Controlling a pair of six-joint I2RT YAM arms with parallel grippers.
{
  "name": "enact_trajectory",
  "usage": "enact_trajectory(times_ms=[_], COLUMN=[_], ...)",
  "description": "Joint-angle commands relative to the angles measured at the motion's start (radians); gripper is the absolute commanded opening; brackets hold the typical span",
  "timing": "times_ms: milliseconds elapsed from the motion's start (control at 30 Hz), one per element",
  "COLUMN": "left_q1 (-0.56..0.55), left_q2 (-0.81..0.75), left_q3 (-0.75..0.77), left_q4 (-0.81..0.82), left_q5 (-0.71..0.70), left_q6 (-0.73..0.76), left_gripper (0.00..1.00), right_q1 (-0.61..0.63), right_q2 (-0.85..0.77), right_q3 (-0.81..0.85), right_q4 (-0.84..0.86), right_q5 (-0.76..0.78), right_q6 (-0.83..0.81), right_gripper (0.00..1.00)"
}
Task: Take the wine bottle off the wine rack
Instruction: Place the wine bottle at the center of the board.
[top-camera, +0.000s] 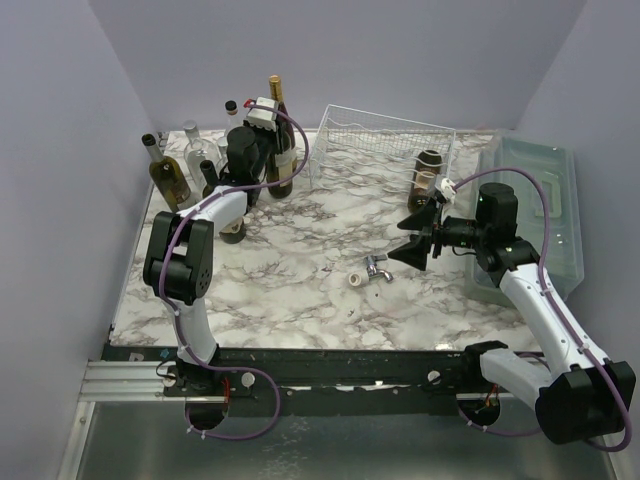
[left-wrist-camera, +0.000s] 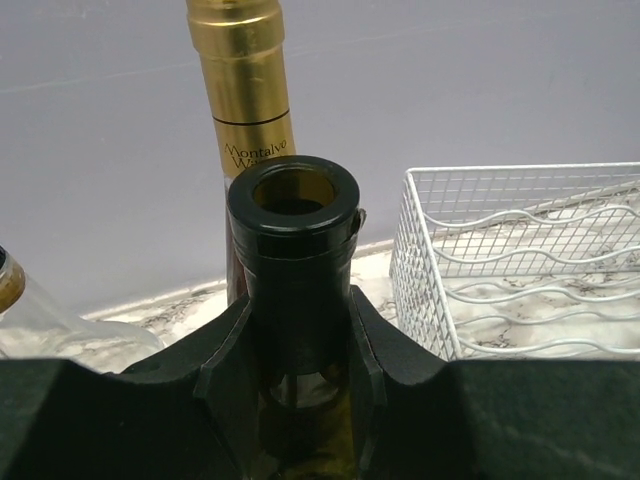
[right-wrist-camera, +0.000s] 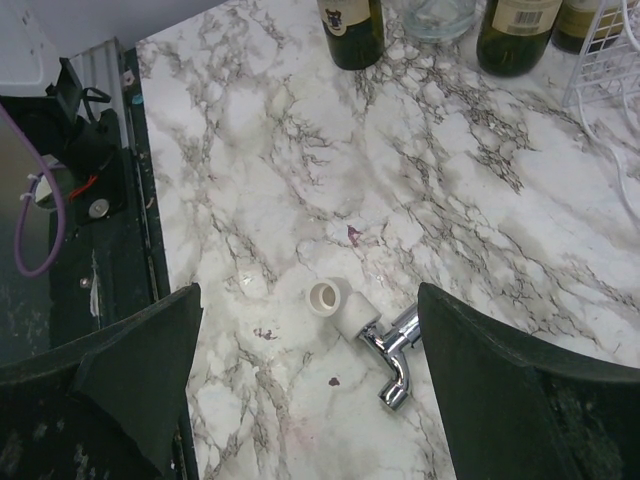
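Observation:
The white wire wine rack stands at the back centre and shows at the right of the left wrist view. A dark bottle lies in its right end. My left gripper is at the back left, shut on the black-topped neck of a dark green wine bottle that stands upright left of the rack. In the left wrist view my gripper clamps that neck from both sides. My right gripper is open and empty, above the table in front of the rack, and its wrist view shows marble below it.
Several bottles stand at the back left, among them a gold-foil one right behind the held bottle. A chrome tap with a white fitting lies mid-table. A translucent grey-green lidded bin sits at the right.

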Motion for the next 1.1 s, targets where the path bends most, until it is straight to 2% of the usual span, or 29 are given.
enact_trajectory(times_ms=[0,400,500,833,1000,1067], left_q1=[0.005,0.004,0.005,0.003,0.003,0.003], left_q2=[-0.019,-0.021,-0.027,-0.112,-0.194,-0.227], left_q3=[0.015,-0.002,-0.007,-0.052,-0.102,-0.124], left_q4=[0.140,0.140,0.140,0.140,0.137,0.132], left_q5=[-0.019,-0.023,-0.020,-0.004,-0.024,-0.033], left_q6=[-0.011,-0.016,-0.016,-0.082,-0.113,-0.134], left_gripper=[0.35,0.40,0.44,0.82,0.96,0.99], right_q1=[-0.005,-0.005,-0.005,-0.005,-0.005,-0.005], right_q2=[0.003,-0.001,0.000,-0.003,-0.003,-0.005], right_q3=[0.034,0.036,0.036,0.036,0.033,0.030], right_q4=[-0.020,-0.024,-0.024,-0.027,-0.023,-0.022], right_q5=[0.016,0.022,0.022,0.020,0.018,0.019], right_q6=[-0.018,-0.023,-0.025,-0.030,-0.032,-0.033], right_gripper=[0.92,0.92,0.92,0.92,0.92,0.92])
